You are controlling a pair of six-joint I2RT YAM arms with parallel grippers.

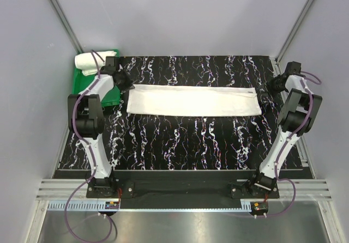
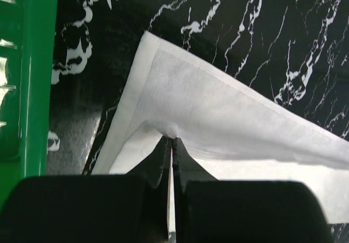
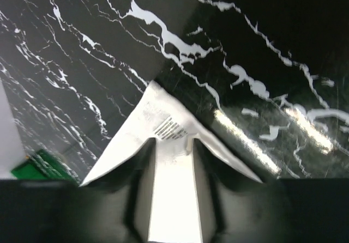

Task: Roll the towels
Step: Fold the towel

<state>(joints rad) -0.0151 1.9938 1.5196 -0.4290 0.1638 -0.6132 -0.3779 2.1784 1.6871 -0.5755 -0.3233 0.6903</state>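
Observation:
One white towel (image 1: 193, 101) lies flat and spread lengthwise across the black marbled table. My left gripper (image 1: 127, 84) is at its left end. In the left wrist view the gripper (image 2: 172, 139) is shut on the towel (image 2: 218, 112), pinching a raised fold near the corner. My right gripper (image 1: 271, 86) is at the towel's far right corner. In the right wrist view its jaws (image 3: 173, 142) stand apart, and the towel corner (image 3: 163, 117) lies loose between and below them. A second towel (image 1: 89, 61), rolled up, rests in the green tray (image 1: 80, 84).
The green tray (image 2: 38, 63) stands at the table's back left, right beside my left gripper. Grey walls with metal posts close in the back and sides. The table's right edge (image 1: 297, 123) runs close to the right arm.

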